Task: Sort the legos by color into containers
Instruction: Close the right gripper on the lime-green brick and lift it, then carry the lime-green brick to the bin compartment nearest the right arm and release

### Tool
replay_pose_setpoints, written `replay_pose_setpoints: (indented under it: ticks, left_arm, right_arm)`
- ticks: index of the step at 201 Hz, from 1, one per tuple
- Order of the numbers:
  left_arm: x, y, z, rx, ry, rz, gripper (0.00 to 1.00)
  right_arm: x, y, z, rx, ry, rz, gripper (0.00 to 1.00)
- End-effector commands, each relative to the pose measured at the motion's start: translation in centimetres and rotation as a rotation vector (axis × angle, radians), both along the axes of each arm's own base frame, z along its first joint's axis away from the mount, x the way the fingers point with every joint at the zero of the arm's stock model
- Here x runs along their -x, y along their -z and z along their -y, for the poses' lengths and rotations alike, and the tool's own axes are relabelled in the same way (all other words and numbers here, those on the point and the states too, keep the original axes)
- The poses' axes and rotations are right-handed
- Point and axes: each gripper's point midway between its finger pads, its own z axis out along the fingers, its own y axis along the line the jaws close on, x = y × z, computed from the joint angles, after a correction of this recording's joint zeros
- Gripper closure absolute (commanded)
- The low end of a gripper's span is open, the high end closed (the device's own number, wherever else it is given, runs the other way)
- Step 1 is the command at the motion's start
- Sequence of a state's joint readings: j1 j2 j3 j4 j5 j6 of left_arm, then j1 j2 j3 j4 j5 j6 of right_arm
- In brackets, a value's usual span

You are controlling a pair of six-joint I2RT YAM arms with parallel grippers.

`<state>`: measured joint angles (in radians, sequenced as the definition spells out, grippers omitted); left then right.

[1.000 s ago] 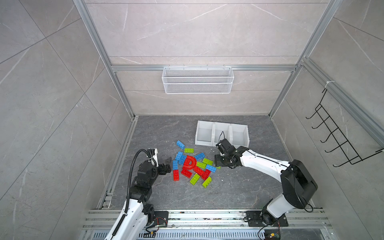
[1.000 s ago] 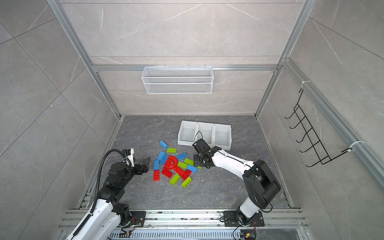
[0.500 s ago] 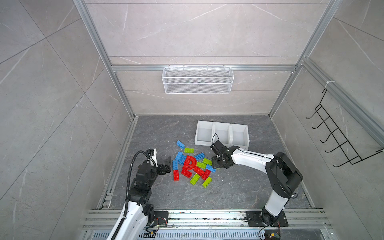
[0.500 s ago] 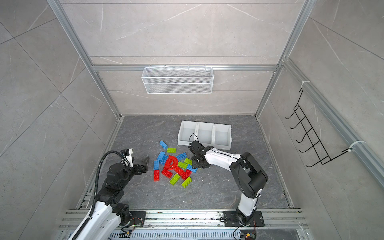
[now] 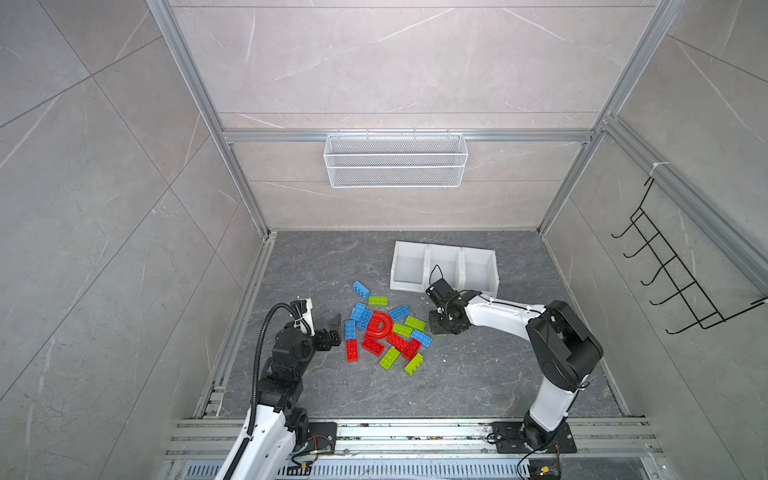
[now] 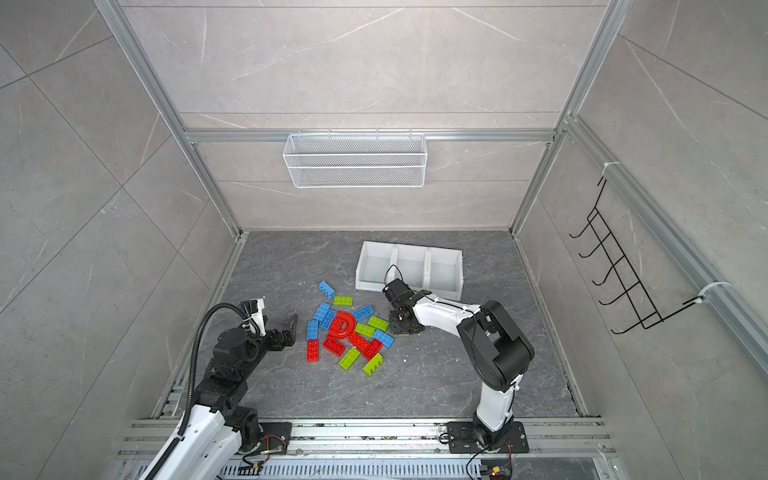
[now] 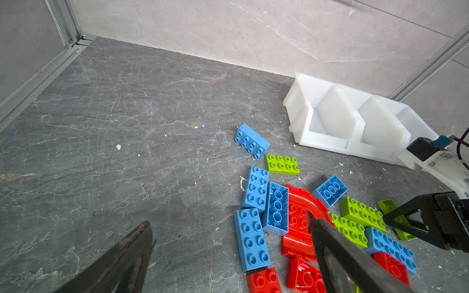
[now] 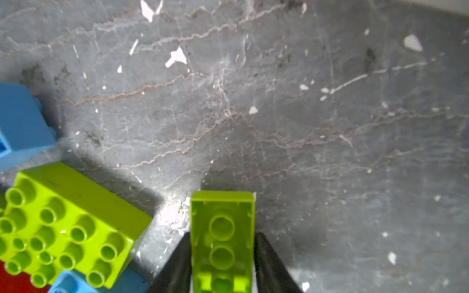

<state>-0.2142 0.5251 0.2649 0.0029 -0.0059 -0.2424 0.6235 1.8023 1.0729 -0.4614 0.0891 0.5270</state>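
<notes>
- Your right jaws are closed on a lime green studded plastic brick (image 8: pixel 222 238). The right wrist view shows its hollow underside with round tubes, pinched along both long sides by the black fingers (image 8: pixel 177 266). Its near end is cut off by the frame edge.
- In both top views you get almost none of that brick. It sits hidden under the wrist of the right arm (image 5: pixel 498 318) (image 6: pixel 440 316), so you cannot tell whether it touches the tabletop or hangs clear.
- Your left jaws stand wide open with nothing between them, just beside the left edge of the pile. In the left wrist view their dark fingers (image 7: pixel 121 261) are blurred, and one covers part of the red D-shaped arch piece (image 7: pixel 295 244) and the red bricks past it.
- The other legos (image 5: pixel 386 332) lie in a loose pile on the dark grey, veined, stone-look tabletop (image 5: pixel 457 386). The pile is between the two arms and in front of the three joined white plastic bins (image 5: pixel 409 286) (image 6: pixel 374 286).
- A lone blue brick (image 5: pixel 360 289) lies a little apart on the far side, near the bins.
- The bricks are glossy with round studs. A few lie studs down, like the overturned blue brick (image 7: pixel 278 210) showing oval hollows.
- The bins' plastic is milky, with sloped front lips. White chips speckle the tabletop.
</notes>
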Motion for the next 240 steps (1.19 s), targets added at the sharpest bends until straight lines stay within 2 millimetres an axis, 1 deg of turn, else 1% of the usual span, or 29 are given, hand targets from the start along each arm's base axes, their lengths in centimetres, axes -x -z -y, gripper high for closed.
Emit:
replay_pose_setpoints:
  ticks: [1, 22, 36, 46, 56, 75, 100, 112, 129, 146, 176, 195, 218, 240]
  left_arm:
    - [-0.3, -0.7, -0.2, -0.001, -0.016, 0.025, 0.00]
    - [-0.3, -0.7, -0.3, 0.000, -0.019, 0.025, 0.00]
    - [-0.3, -0.7, -0.4, -0.001, -0.025, 0.024, 0.00]
    - [-0.3, -0.6, -0.4, 0.001, -0.027, 0.022, 0.00]
    - [-0.3, -0.6, -0.4, -0.001, -0.029, 0.020, 0.00]
    - [-0.3, -0.5, -0.5, -0.002, -0.035, 0.018, 0.00]
    - [-0.4, -0.5, -0.7, -0.003, -0.048, 0.015, 0.00]
    - [-0.5, -0.4, -0.9, -0.004, -0.063, 0.008, 0.00]
    - [-0.7, -0.3, -1.1, -0.008, -0.074, -0.002, 0.00]
    - [-0.9, -0.1, -1.3, -0.012, -0.091, -0.019, 0.00]
    - [-1.1, 0.1, -1.7, -0.015, -0.118, -0.034, 0.00]
    - [-1.1, 0.1, -1.7, -0.015, -0.119, -0.036, 0.00]
    - [-1.1, 0.1, -1.8, -0.016, -0.121, -0.038, 0.00]
    - [-1.1, 0.0, -1.5, -0.014, -0.100, -0.033, 0.00]
  right_arm:
    - [0.2, -0.4, 0.0, -0.018, -0.021, 0.007, 0.68]
    - [-0.1, -1.3, 0.4, -0.026, -0.027, 0.021, 0.74]
    - [-0.6, -2.4, 0.8, -0.051, -0.021, 0.037, 0.79]
    - [-1.0, -3.2, 1.3, -0.062, -0.017, 0.052, 0.79]
    - [-1.5, -4.3, 2.2, -0.063, -0.010, 0.069, 0.82]
    - [-2.9, -6.5, 4.5, -0.086, 0.018, 0.106, 0.82]
    - [-5.4, -9.4, 8.5, -0.081, 0.062, 0.173, 0.82]
    - [-6.7, -10.4, 10.1, -0.082, 0.089, 0.198, 0.82]
    - [-8.7, -11.3, 11.7, -0.136, 0.134, 0.236, 0.82]
    - [-10.8, -11.5, 12.3, -0.168, 0.153, 0.253, 0.82]
    - [-13.7, -11.4, 12.2, -0.181, 0.154, 0.267, 0.81]
    - [-14.7, -10.9, 12.4, -0.172, 0.151, 0.258, 0.81]
    - [-15.4, -10.3, 13.7, -0.157, 0.168, 0.245, 0.80]
    - [-16.1, -9.9, 14.3, -0.154, 0.176, 0.244, 0.78]
